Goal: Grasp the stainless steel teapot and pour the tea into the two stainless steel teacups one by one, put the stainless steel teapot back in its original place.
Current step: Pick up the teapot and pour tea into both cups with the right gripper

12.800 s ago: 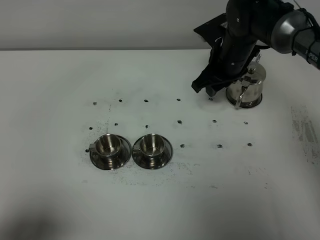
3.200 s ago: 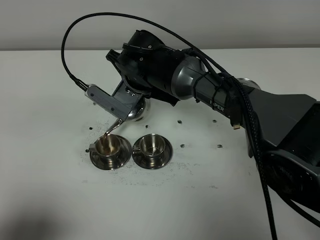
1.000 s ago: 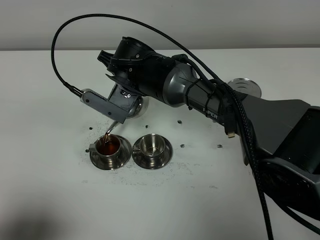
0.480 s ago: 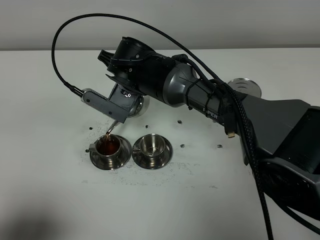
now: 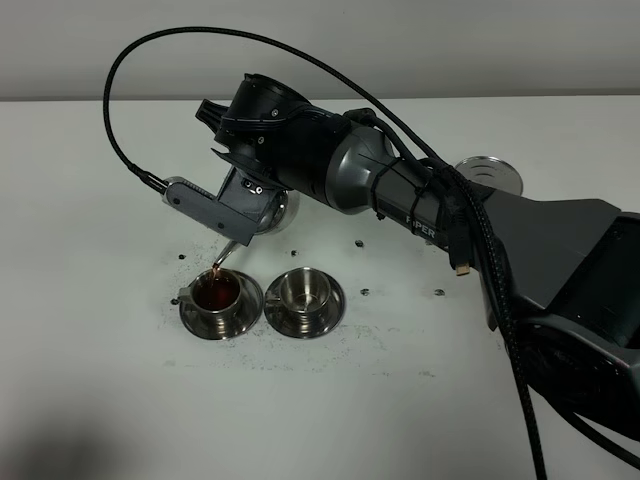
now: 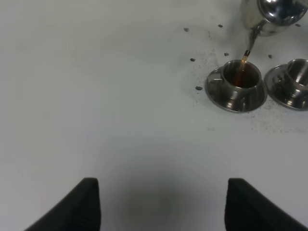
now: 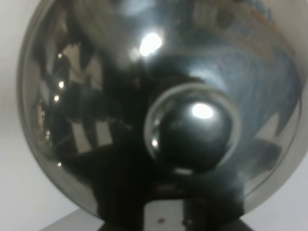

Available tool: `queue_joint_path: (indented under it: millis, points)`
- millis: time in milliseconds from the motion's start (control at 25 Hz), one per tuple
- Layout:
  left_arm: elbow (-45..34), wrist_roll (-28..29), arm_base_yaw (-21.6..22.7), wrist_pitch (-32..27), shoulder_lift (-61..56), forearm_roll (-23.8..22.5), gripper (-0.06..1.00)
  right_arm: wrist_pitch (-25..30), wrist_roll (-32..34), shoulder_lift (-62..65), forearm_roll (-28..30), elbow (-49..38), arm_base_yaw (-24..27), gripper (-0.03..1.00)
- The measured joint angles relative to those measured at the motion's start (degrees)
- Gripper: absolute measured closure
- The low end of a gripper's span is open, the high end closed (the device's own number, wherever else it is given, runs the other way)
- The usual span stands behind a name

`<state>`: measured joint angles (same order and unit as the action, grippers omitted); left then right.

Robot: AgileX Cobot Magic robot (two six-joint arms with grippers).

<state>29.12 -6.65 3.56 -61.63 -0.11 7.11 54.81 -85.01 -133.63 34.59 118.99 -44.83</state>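
The stainless steel teapot (image 5: 278, 212) hangs tilted above the table, with my right gripper (image 5: 245, 212) shut on it; the arm reaches across to the left side. From its thin spout (image 5: 228, 252) a reddish-brown stream of tea (image 6: 244, 57) falls into the left teacup (image 5: 217, 291), which holds dark tea. The right teacup (image 5: 303, 289) on its saucer looks empty. The right wrist view is filled by the teapot's domed lid and its knob (image 7: 192, 127). My left gripper (image 6: 161, 207) hovers open over bare table, well short of the cups.
A round steel disc (image 5: 490, 175) lies at the back right of the white table (image 5: 120, 400). Small dark specks and marks dot the table around the cups. A black cable (image 5: 130, 60) arches over the right arm.
The arm has carried the teapot from the back right to the cups and tilted it. Tea keeps running into the left teacup.
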Motion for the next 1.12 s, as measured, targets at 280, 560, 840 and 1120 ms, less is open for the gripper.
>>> queue_joint_path:
  millis: [280,560,840,1120]
  points:
    - [0.00,0.00,0.00,0.00,0.00,0.00,0.41,0.00,0.00,0.00,0.05,0.00,0.00,0.80]
    - [0.00,-0.05,0.00,0.00,0.00,0.00,0.41,0.00,0.00,0.00,-0.07,0.00,0.00,0.80]
    - [0.00,-0.05,0.00,0.00,0.00,0.00,0.41,-0.05,0.00,0.00,-6.27,0.00,2.16,0.80]
    - [0.00,-0.05,0.00,0.00,0.00,0.00,0.41,0.13,0.00,0.00,-13.16,0.00,6.11,0.80]
